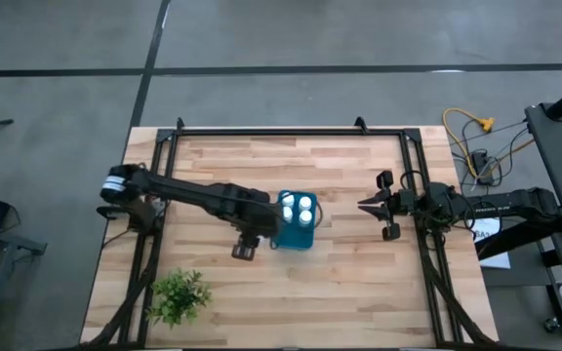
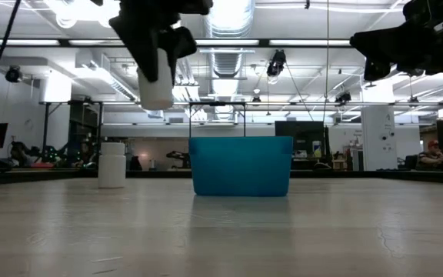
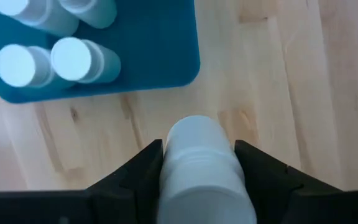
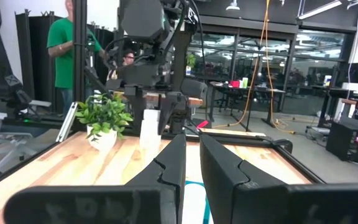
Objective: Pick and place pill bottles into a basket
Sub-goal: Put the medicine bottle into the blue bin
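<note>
The left gripper [image 1: 245,244] hangs above the table just beside the basket [image 1: 295,241], fingers clamped on a pill bottle [image 3: 202,168], four bottles [image 1: 298,211] stand inside, one bottle [image 2: 111,164] stands on the table, and the right gripper [image 1: 366,205], fingers nearly together, waits well apart.
</note>
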